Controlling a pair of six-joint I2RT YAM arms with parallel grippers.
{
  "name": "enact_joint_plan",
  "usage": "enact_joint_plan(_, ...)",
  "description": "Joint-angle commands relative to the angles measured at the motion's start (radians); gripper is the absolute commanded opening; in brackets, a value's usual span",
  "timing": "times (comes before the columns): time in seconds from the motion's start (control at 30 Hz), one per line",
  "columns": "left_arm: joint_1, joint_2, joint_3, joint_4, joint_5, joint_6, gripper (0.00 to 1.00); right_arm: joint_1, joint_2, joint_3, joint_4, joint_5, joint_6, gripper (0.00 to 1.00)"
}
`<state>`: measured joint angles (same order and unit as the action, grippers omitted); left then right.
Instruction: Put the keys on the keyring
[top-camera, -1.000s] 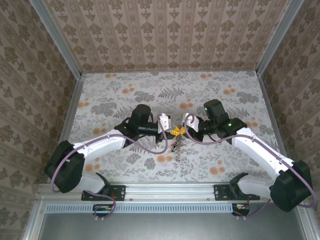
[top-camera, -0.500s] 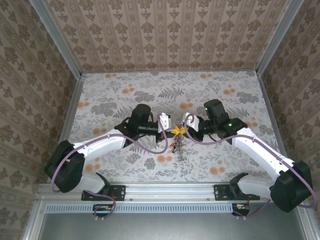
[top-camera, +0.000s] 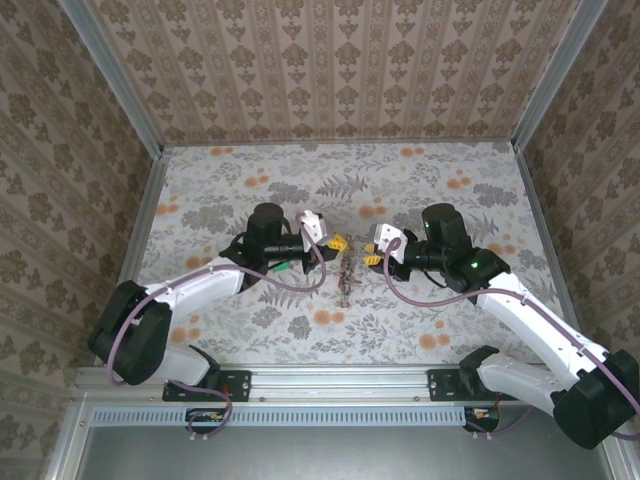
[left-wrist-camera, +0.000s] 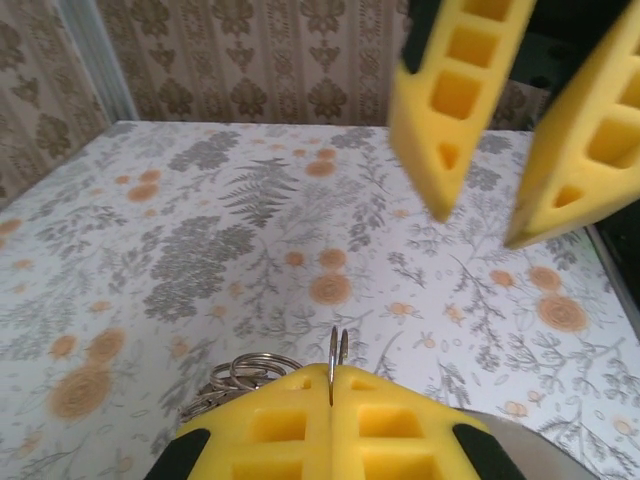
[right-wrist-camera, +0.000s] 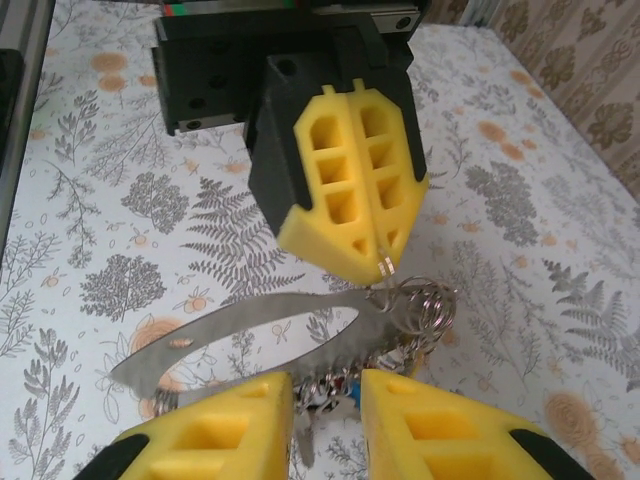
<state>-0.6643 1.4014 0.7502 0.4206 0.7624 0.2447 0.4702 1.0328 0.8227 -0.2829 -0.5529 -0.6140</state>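
My left gripper is shut on the keyring, whose thin metal ring stands edge-on out of the closed yellow pads. In the right wrist view the same ring pokes from the left gripper, with a cluster of small rings and a grey strap loop hanging from it. The keys, one with a blue head, bunch just below the strap. My right gripper is open, its pads to the right of the keys without touching. From above, the keys dangle between the left gripper and the right gripper.
The floral tabletop is ringed by patterned walls, with metal rails along its sides. The right gripper's open fingers hover close in front of the left wrist camera.
The right gripper has opened and risen a little. The left gripper has pulled away up and left, still holding the ring, and the keys now hang between the two.
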Motion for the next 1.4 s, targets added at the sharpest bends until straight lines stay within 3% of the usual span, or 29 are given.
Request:
enact_joint_plan(0.0,0.032,-0.022,-0.003,0.101,0.015,-0.054,0.0,0.005,-0.013,-0.015,0.033,-0.001,0.048,0.27)
enact_joint_plan(0.3,0.117,0.01,0.01,0.178,-0.017,-0.148,0.0,0.049,0.027,-0.02,0.111,-0.007,0.137,0.26)
enact_joint_plan(0.5,0.244,0.082,0.061,0.25,-0.038,-0.246,0.0,0.186,0.152,-0.016,0.22,-0.001,0.217,0.23)
enact_joint_plan(0.7,0.348,0.146,0.119,0.315,-0.027,-0.301,0.0,0.334,0.379,0.03,0.337,0.052,0.273,0.2)
enact_joint_plan(0.87,0.407,0.161,0.156,0.282,-0.035,-0.27,0.0,0.426,0.569,0.123,0.388,0.266,0.361,0.21)
enact_joint_plan(1.0,0.448,0.157,0.182,0.231,-0.046,-0.235,0.0,0.43,0.709,0.21,0.425,0.405,0.558,0.22)
enact_joint_plan(1.1,0.479,0.146,0.201,0.195,-0.059,-0.229,0.0,0.428,0.793,0.273,0.438,0.496,0.691,0.3)
enact_joint_plan(1.37,0.538,0.133,0.231,0.156,-0.068,-0.216,0.0,0.42,0.955,0.434,0.349,0.554,0.824,0.34)
